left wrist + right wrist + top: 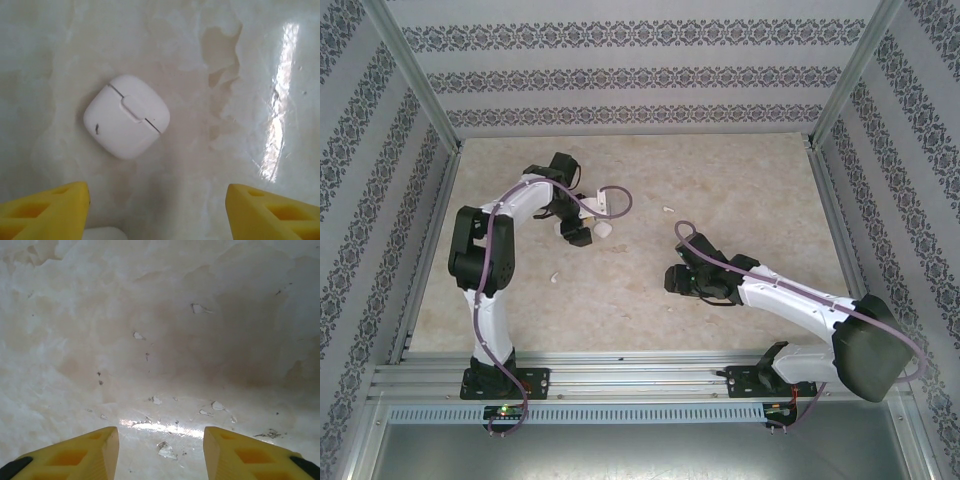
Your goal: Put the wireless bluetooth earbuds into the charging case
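R gripper [160,432] released, yellow fingers apart over bare marble-look table [150,315]. First earbud [555,277] lies loose beside L arm [485,262]. L gripper [157,192] released, jaws wide; closed white case [126,116] just beyond, untouched. Second earbud [668,210] farther back, mid-table.

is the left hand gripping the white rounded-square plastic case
No, the white rounded-square plastic case lies free on the table, ahead of the open left hand.
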You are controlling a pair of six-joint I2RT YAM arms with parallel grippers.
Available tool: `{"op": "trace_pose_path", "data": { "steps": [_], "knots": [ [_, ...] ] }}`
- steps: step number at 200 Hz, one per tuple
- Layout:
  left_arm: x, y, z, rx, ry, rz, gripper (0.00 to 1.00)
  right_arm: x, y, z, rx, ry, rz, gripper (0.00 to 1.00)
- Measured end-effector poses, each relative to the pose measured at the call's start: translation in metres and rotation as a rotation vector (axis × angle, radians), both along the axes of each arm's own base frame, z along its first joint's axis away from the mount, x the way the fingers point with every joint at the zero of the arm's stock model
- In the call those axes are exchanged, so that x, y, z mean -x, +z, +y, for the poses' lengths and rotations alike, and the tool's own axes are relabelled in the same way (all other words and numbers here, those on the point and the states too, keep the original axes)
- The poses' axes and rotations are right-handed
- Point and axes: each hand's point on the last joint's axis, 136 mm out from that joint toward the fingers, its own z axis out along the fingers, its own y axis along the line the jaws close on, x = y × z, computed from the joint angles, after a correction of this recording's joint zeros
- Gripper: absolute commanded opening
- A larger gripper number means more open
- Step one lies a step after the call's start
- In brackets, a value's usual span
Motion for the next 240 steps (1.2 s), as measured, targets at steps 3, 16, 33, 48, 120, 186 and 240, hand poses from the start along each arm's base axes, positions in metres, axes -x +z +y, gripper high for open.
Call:
{"op": "trace_pose_path", "data": {
  "steps": [3,16,33,48,120,186,240],
  "knots": [
    [0.001,-0.001,-0.002,-0.004,-0.021,-0.006,0.73,0.000,0.000,-0.001,0.001,-0.003,-0.003,0.48],
    [0.003,-0.002,-0.007,-0.025,-0.086,-0.028,0.75,0.000,0.001,-0.004,0.004,-0.012,-0.015,0.49],
    [0.005,-0.006,-0.017,-0.055,-0.169,-0.053,0.76,-0.001,0.002,-0.006,0.004,-0.020,-0.026,0.49],
    [0.010,-0.011,-0.026,-0.084,-0.235,-0.064,0.76,-0.003,0.003,-0.005,0.001,-0.019,-0.035,0.49],
    [-0.003,-0.019,-0.033,-0.169,-0.346,-0.131,0.76,-0.003,0.001,-0.007,0.010,-0.010,-0.041,0.49],
    [-0.027,-0.014,-0.041,-0.149,-0.232,-0.142,0.77,0.002,0.003,-0.016,-0.003,-0.020,-0.058,0.50],
    [-0.029,-0.012,-0.045,-0.108,-0.061,-0.083,0.78,0.005,-0.003,-0.022,0.005,-0.029,-0.047,0.49]
  ]
}}
